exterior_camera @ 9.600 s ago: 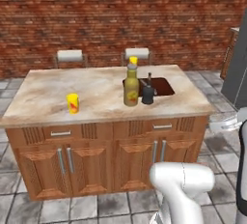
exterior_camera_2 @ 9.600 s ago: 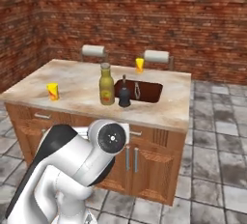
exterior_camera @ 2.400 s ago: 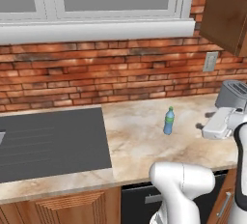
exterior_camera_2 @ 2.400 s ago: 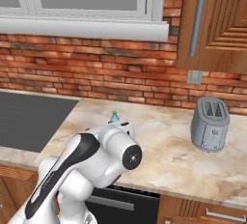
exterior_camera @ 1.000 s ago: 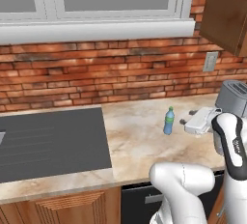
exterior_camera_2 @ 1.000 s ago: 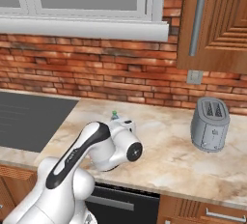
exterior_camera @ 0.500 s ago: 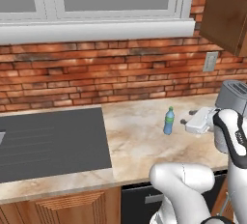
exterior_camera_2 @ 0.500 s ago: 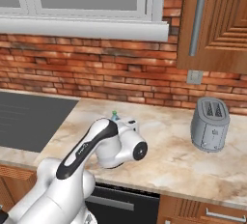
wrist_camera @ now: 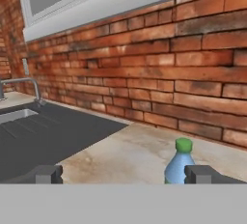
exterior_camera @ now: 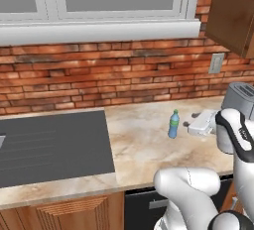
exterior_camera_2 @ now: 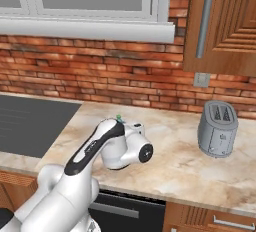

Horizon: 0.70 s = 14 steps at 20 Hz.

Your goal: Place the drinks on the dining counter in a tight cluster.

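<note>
The small blue bottle [exterior_camera: 173, 124] with a green cap stands upright on the marble counter [exterior_camera: 144, 149] next to the black sink drainboard. My gripper [exterior_camera: 189, 123] hovers just to its right at bottle height, pointing at it, open and holding nothing. In the hand view the bottle [wrist_camera: 179, 165] shows low and right of centre, close to the right fingertip [wrist_camera: 200, 174], with the gripper [wrist_camera: 123, 175] spread wide. In the right base view only the bottle's green cap [exterior_camera_2: 119, 118] peeks over my arm. The olive-yellow bottle, the black bottle and the dining counter are out of view.
The black sink drainboard lies left of the bottle. A grey toaster [exterior_camera_2: 217, 128] stands to the right near the wall. A brick wall [exterior_camera: 99, 80] with a window sill runs behind the counter. A wooden upper cabinet [exterior_camera_2: 225, 26] hangs at the right. A faucet [wrist_camera: 19, 85] shows far left.
The base has driven from the island to this sink counter. Since 2.4 s ago the hand has swung left towards the blue bottle; over the last half second it has barely shifted.
</note>
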Motion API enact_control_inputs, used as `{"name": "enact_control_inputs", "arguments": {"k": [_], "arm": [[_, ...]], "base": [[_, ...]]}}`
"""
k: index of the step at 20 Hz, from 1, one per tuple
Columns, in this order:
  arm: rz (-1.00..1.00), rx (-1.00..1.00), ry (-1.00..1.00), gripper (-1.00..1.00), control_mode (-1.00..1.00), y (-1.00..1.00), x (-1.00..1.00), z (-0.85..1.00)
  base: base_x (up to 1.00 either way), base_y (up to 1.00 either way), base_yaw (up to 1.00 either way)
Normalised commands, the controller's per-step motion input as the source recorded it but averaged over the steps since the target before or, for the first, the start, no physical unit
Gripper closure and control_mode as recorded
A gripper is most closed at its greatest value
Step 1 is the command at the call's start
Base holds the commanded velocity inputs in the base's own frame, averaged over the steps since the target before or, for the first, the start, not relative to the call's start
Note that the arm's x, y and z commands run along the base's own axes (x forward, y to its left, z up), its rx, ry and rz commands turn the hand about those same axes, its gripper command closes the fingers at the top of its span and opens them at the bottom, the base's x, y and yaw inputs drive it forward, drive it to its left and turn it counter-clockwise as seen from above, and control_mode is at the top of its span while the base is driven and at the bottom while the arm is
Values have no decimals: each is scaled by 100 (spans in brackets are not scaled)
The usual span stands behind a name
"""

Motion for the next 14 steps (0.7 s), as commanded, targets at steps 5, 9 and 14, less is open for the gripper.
{"name": "enact_control_inputs", "arguments": {"k": [5, 9, 14], "arm": [[0, 0, 1, -100, -100, 0, 18, -10], [0, 0, 2, -100, -100, 0, 19, -16], [0, 0, 2, -100, -100, 0, 20, -14]], "base": [[0, 0, 0], [0, 0, 0], [0, 0, 0]]}}
